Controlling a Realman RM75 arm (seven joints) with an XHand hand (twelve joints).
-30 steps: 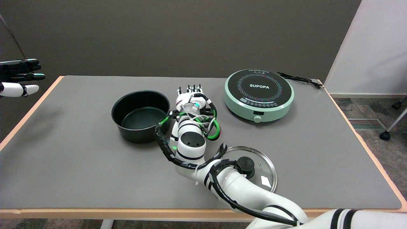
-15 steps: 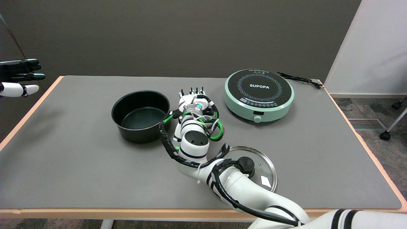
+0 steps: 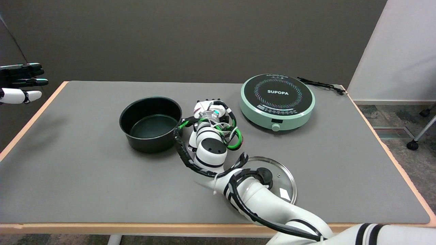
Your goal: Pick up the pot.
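While the right arm reaches in from the lower right, its hand (image 3: 208,109) sits low over the grey worktop (image 3: 85,177), just to the right of the black pot (image 3: 150,123). Seen from that hand, the pot lies at about nine o'clock, close by; whether the two touch I cannot tell, since the wrist and its green and black cables cover the gap. How the fingers lie I cannot tell either: they point away from me behind the wrist, so only the back of the hand shows. The pot stands upright and open on the worktop, left of centre, with nothing inside it. A glass lid (image 3: 272,182) with a black knob lies flat at about five o'clock from the pot, partly under the forearm. At roughly two o'clock from the hand rests a mint-green induction cooker (image 3: 277,101), well apart from the pot, and a black cord (image 3: 320,84) trails behind it near the far right corner.
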